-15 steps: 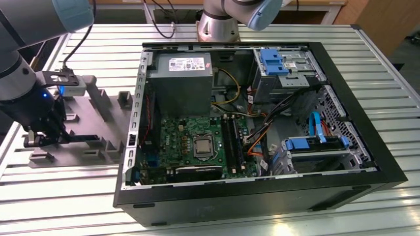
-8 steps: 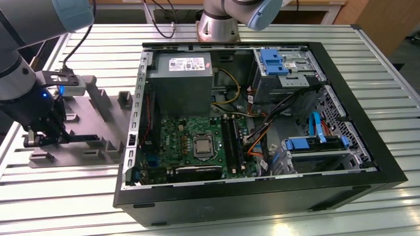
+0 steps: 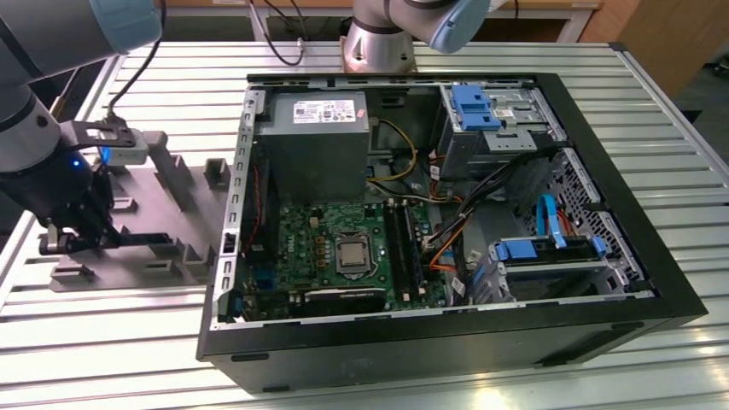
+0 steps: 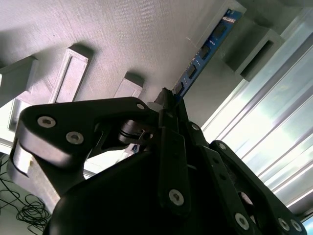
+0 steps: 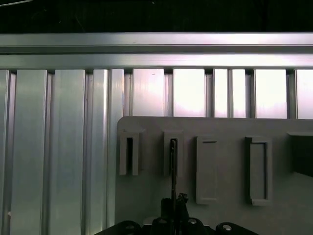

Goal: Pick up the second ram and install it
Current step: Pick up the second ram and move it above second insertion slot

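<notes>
One arm (image 3: 34,145) points down, gripper (image 4: 171,98) pinching the second ram (image 4: 203,54).

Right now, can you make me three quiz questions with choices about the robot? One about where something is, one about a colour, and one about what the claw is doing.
1. Where is the claw?
A. on the floor
B. over the grey tray beside the computer case
C. on a chair

2. What colour is the second ram?
A. red
B. yellow
C. blue

3. What is the claw doing?
A. pinching the second ram
B. wide open, holding nothing
C. holding a cable

Answers:
1 B: the exterior view shows the claw above the tray.
2 C: the second wrist view shows a blue strip with dark chips.
3 A: in that same view the claw is closed on the strip.
</notes>
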